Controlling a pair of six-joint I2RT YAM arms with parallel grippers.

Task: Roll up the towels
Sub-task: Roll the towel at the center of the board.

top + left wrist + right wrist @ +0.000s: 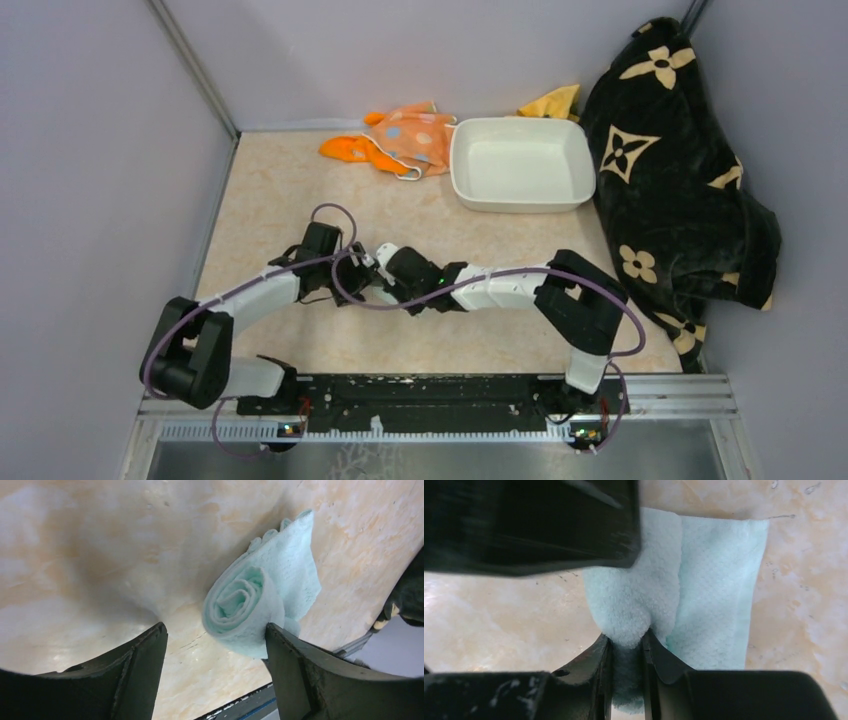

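Note:
The pale mint green towel (260, 587) lies rolled into a spiral on the table, its loose tail spread flat beyond the roll. My left gripper (215, 634) is open and straddles the roll's end, with its right finger (295, 670) touching the roll. My right gripper (626, 647) is shut on the other end of the mint towel (704, 580), with plush bunched between its jaws. In the top view both grippers (348, 272) (378, 262) meet mid-table and hide the mint towel. The plain orange towel (345, 150) and the striped polka-dot towel (418, 135) lie crumpled together at the back.
A white rectangular dish (462, 175) stands at the back right, next to the two crumpled towels. A yellow cloth (555, 100) peeks out behind it. A big black flowered blanket (680, 170) is heaped along the right wall. Grey walls enclose the table.

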